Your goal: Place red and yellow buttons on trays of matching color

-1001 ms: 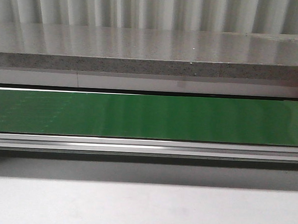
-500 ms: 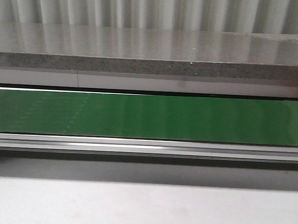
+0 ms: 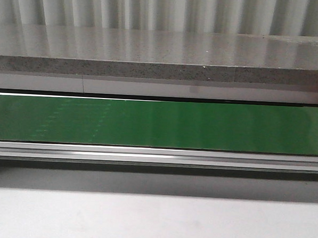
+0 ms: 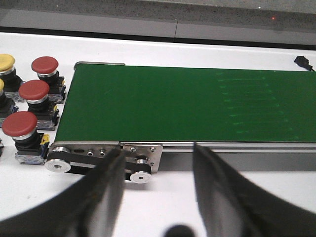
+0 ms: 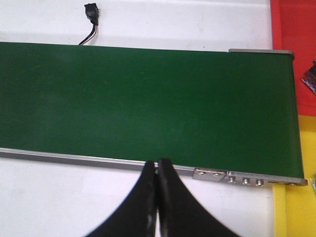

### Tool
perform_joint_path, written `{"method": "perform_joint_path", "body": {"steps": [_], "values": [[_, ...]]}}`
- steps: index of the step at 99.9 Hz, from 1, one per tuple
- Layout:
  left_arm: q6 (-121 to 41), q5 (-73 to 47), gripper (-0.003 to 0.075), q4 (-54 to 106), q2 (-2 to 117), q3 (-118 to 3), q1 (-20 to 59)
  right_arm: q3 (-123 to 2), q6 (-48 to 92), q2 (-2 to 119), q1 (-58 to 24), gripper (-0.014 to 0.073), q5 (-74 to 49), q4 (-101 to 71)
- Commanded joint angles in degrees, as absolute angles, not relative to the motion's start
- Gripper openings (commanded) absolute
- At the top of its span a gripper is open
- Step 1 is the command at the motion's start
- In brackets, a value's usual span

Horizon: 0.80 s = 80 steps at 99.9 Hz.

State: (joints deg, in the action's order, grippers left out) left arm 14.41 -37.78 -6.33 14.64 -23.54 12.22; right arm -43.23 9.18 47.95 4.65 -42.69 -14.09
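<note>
Looks like an automation lab or factory test cell. Green conveyor belt (image 3: 158,124) on an aluminium frame (image 3: 157,157) across a plain white table (image 3: 153,220). Industrial mushroom-head push buttons (image 4: 29,106) lined up at the belt's end, red tray (image 5: 295,24) and yellow tray (image 5: 296,212) at the other. Speckled stone ledge (image 3: 161,71) and corrugated metal wall (image 3: 164,10) behind.

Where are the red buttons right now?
Three red buttons show in the left wrist view, standing on the white table just off the end of the green belt, next to a yellow button. The open left gripper holds nothing.
</note>
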Motion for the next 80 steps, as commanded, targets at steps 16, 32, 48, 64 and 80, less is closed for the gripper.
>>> {"method": "perform_joint_path", "body": {"steps": [16,32,48,64,80], "values": [[14.4,-33.5,0.0557,-6.3,15.1,-25.0,12.7,-44.7,9.8,47.6,4.6,-0.0067,-40.1,-14.6],[17.7,-33.8,0.0556,-8.6,15.3,-26.5,12.5,-44.7,9.8,47.6,4.6,-0.0067,-40.1,-14.6],[36.7,-38.1,0.0556,-23.8,18.2,-31.6,11.1,-44.7,9.8,47.6,4.6,-0.0067,-40.1,-14.6],[47.7,-43.1,0.0556,-34.9,24.2,-35.9,10.5,-44.7,9.8,47.6,4.6,-0.0067,-40.1,-14.6],[50.6,-43.1,0.0556,-35.2,31.5,-38.8,10.5,-44.7,9.8,47.6,4.6,-0.0067,-40.1,-14.6]]}}
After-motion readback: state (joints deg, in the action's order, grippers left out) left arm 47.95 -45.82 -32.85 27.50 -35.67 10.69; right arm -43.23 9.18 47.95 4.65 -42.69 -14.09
